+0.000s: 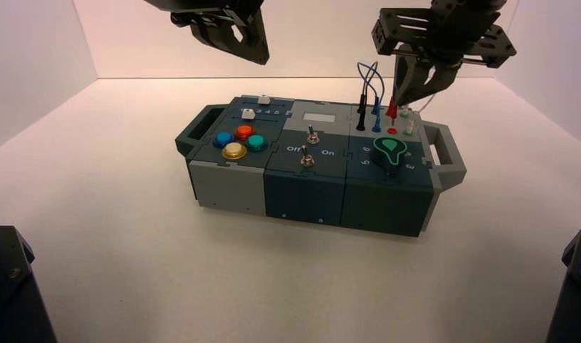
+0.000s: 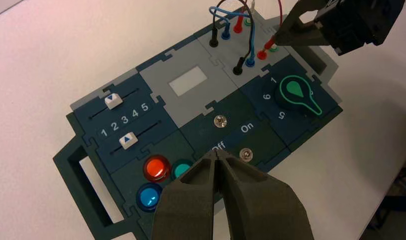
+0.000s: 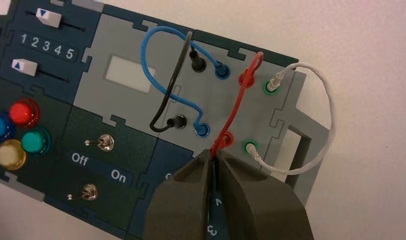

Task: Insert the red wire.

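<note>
Right gripper (image 3: 214, 156) is pinching the red wire (image 3: 235, 107) at its plug, jaws clamped, right over the box's (image 1: 301, 187) red socket (image 3: 227, 137). Left gripper (image 2: 216, 159) is hanging above the toggle switches (image 2: 220, 120), jaws closed on nothing.

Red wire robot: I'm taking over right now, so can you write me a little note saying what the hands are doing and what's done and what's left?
Right gripper: shut on the red wire, pinching its near plug right at the red socket on the box.
Left gripper: shut, holding nothing, hanging over the box's Off/On switches.
Done: the red wire's far plug sits in the far red socket, beside the white wire.
Left: the near plug looks at the hole, but I can't tell if it is fully in. Push it home, then let go and lift away.
</note>
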